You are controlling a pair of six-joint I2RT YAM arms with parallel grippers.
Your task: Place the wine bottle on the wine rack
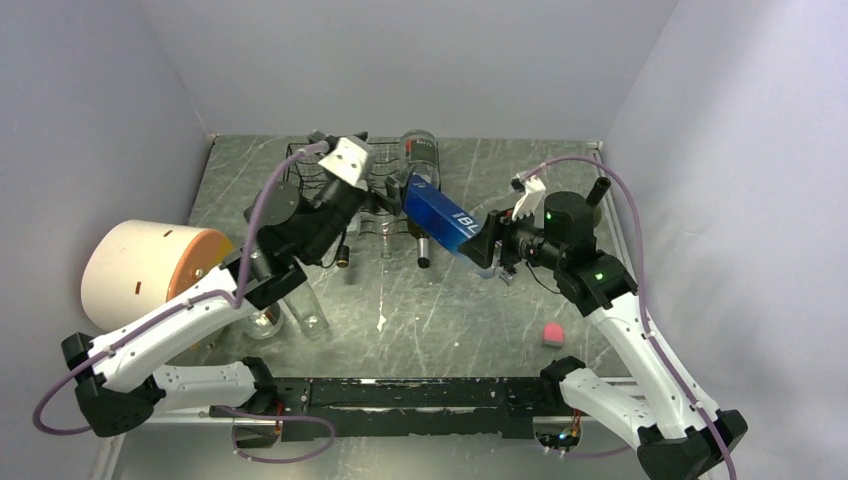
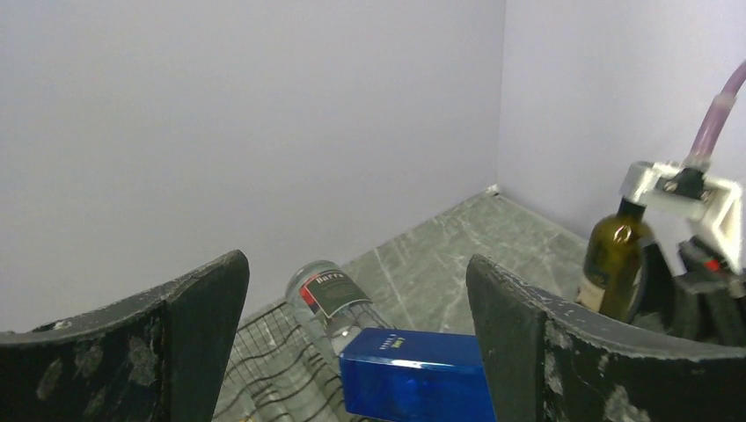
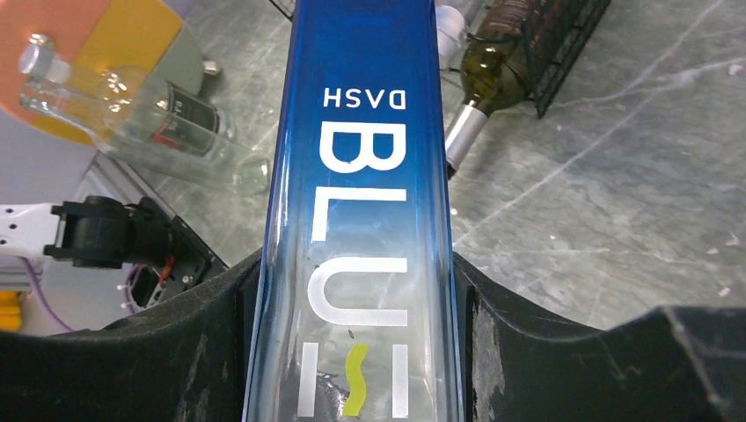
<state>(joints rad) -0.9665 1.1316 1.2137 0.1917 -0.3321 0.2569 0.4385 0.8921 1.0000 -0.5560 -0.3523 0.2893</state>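
My right gripper [image 1: 487, 245] is shut on a blue square-sided wine bottle [image 1: 440, 220] marked "BLU DASH" [image 3: 365, 176]. It holds the bottle off the table, tilted, with the far end pointing at the wine rack [image 1: 325, 180], a black wire-mesh rack at the back centre. My left gripper [image 1: 372, 190] hovers over the rack's right part, open and empty; its fingers [image 2: 202, 334] frame the blue bottle's end [image 2: 422, 374]. A clear labelled bottle [image 2: 330, 294] lies on the rack's mesh [image 2: 264, 360]. A dark green bottle [image 3: 493, 70] lies in the rack.
A cream and orange cylinder [image 1: 150, 265] stands at the left. Clear bottles [image 1: 300, 315] lie beside the left arm. An olive bottle [image 2: 616, 264] stands upright behind the right arm. A pink cube [image 1: 552, 333] lies near the right base.
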